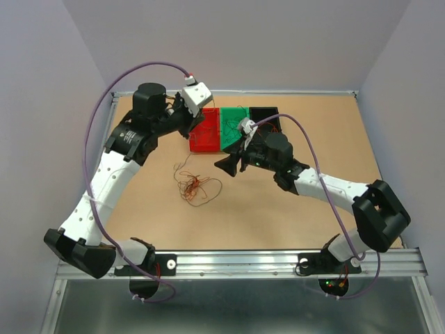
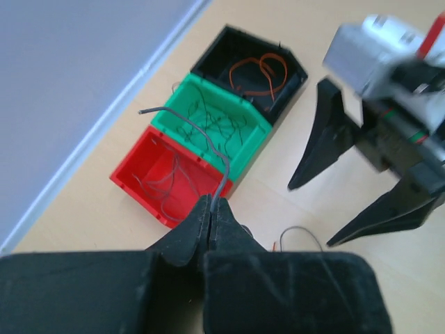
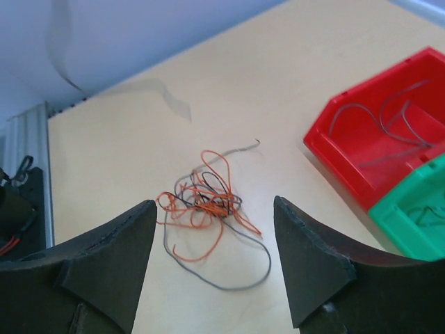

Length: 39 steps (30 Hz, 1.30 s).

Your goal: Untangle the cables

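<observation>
Pinching hair-thin grey wire (image 2: 227, 167): left pincer (image 2: 211, 207) | right pincer (image 3: 213, 204) spread wide near curly orange-dark cables (image 3: 201, 209)

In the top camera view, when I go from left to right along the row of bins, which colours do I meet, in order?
Red bin → green bin → black bin.

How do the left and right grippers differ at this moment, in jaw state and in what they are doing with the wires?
The left gripper is shut; the right gripper is open. The left one pinches a single grey wire that curves up out of its jaws; the right one holds nothing. The left one points towards the red bin; the right one points at the tangled clump without touching it. Both have black, wedge-shaped fingers.
</observation>
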Each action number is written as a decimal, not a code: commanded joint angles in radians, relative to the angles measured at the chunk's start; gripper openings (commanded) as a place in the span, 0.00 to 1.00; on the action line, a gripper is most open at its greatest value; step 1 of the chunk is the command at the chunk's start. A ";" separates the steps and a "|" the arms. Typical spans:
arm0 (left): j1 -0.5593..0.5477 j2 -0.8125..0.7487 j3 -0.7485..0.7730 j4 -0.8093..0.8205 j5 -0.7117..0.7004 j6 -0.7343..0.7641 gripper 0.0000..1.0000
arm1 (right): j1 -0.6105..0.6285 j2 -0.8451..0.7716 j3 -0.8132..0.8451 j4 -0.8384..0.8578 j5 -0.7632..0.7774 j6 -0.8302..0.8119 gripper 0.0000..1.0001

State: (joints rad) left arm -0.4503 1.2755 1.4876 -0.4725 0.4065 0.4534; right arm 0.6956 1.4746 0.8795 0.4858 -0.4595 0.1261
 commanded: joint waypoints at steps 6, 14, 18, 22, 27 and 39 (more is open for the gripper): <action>-0.008 0.057 0.361 -0.061 0.054 -0.160 0.00 | 0.085 0.136 0.045 0.327 -0.088 0.017 0.73; -0.010 0.123 0.456 0.017 -0.013 -0.225 0.00 | 0.130 0.236 0.085 0.413 0.049 0.001 0.73; -0.007 0.154 0.381 0.104 -0.110 -0.194 0.00 | 0.130 0.181 0.023 0.431 0.200 -0.016 0.72; 0.008 0.194 0.304 0.227 -0.178 -0.170 0.00 | 0.130 0.113 -0.037 0.427 0.319 -0.031 0.72; 0.064 0.241 0.128 0.406 -0.195 -0.179 0.00 | 0.130 0.017 -0.098 0.390 0.516 -0.016 0.71; 0.153 0.493 -0.072 0.804 -0.173 -0.246 0.00 | 0.128 -0.184 -0.237 0.387 0.769 -0.008 0.69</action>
State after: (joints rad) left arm -0.3000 1.7203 1.4368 0.1482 0.2043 0.2394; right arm 0.8242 1.3495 0.6838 0.8223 0.2214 0.1303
